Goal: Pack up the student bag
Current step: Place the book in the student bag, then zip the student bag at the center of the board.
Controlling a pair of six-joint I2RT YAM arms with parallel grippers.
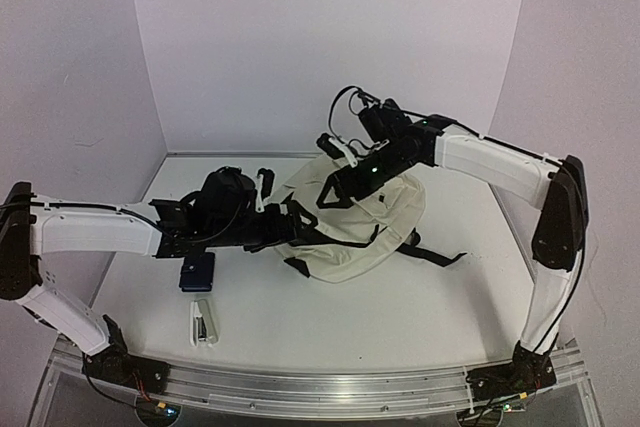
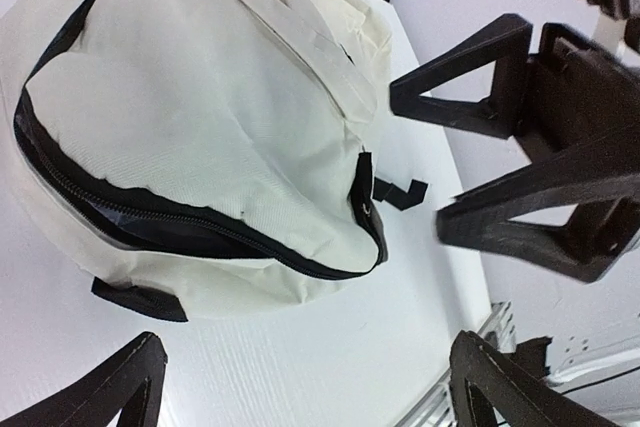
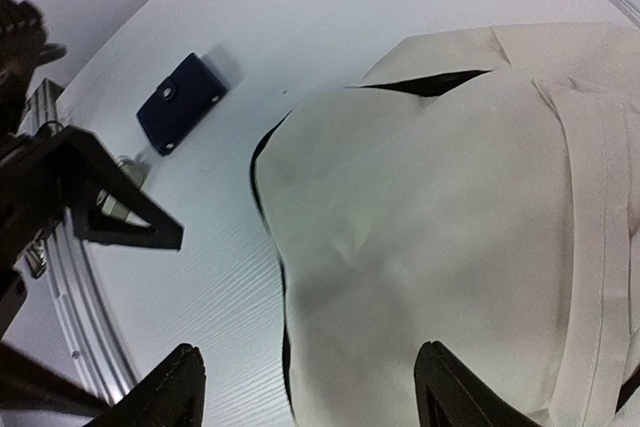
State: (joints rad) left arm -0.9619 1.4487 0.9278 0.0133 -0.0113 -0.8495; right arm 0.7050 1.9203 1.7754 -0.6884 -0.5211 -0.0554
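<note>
On a white bench (image 1: 330,337), a blue snap pouch (image 1: 197,272) and what may be a white stapler (image 1: 203,322) lie at the left, outside the bag and just under the reaching left arm. The left gripper (image 2: 308,342) hangs with its jaws wide apart and empty at the left edge of the student bag (image 1: 370,232), which lies slumped on its side at mid-bench, black zip line (image 2: 150,222) facing that wrist camera. Directly above the cream fabric, the right gripper (image 3: 310,349) is parted too and clamps nothing.

With both loose items unpacked and neither gripper holding anything, the job appears to sit between grips, at the stage of readying the bag's mouth. The next move likely calls for one gripper to pinch the fabric by the zip and hold the opening up while the other fetches the pouch.

The bench is matte and finely ribbed, edged by an aluminium rail (image 1: 330,392) at the near side, and enclosed by plain pale walls (image 1: 300,47).
</note>
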